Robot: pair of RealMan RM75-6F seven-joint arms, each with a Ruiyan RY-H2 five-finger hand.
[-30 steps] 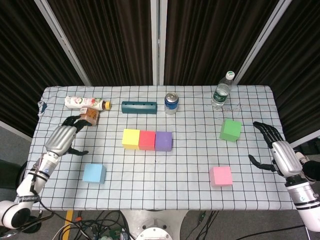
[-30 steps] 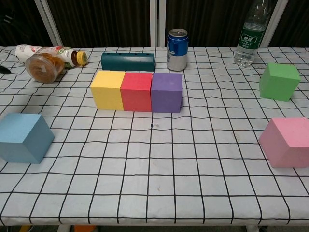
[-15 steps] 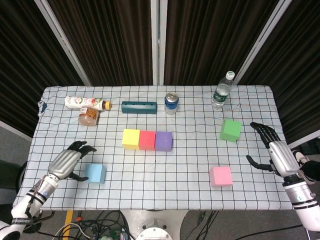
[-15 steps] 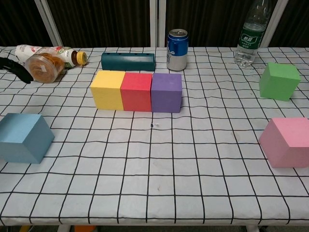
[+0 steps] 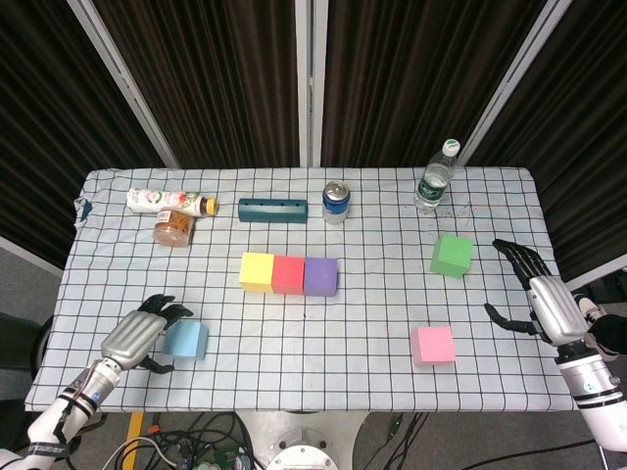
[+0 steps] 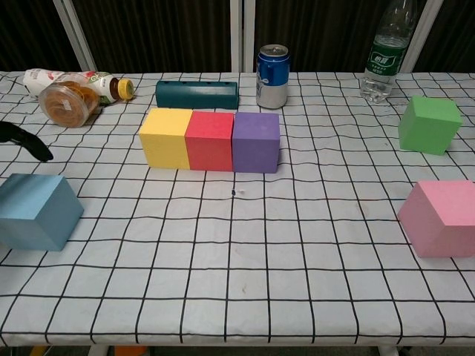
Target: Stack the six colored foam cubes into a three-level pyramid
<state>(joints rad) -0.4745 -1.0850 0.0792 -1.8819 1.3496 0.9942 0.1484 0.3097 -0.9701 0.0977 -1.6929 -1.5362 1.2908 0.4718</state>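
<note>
The left hand [image 5: 145,333] has slid down to the blue cube [image 5: 185,340] near the table's front-left corner, fingers spread beside it. The right hand [image 5: 537,292], fingers spread, stays by the right edge, empty.

I can read almost no text from here. The water bottle [image 6: 384,53] at the far right has a green label with white characters, but they are too small for me to make out. The blue can [image 6: 272,76] shows some white marks on its side, and I cannot read them. The lying bottle [image 6: 70,79] at the far left has a white label with red and green print, also not legible. The foam cubes carry no writing.
</note>
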